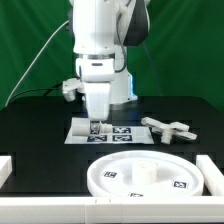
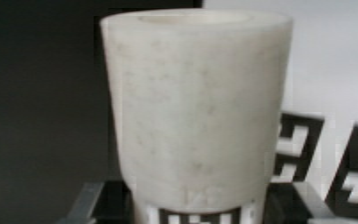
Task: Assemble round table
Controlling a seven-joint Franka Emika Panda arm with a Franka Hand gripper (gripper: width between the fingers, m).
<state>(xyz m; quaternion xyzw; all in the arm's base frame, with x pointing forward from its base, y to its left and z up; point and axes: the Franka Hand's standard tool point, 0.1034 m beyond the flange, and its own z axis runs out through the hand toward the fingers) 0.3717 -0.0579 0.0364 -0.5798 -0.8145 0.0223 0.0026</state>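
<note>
Post [image 2: 194, 110] gripped between jaws over marker board [image 1: 125, 132]

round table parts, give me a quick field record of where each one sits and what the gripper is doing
gripper: shut on the post, low over the marker board
post: held in the gripper, fills most of the wrist view
marker board: flat on the table beneath the gripper
round disc: lying flat at the front of the table, apart from the gripper
cross-shaped piece: lying on the table, on the exterior view's right of the marker board
progress: post not yet on the round disc
</note>
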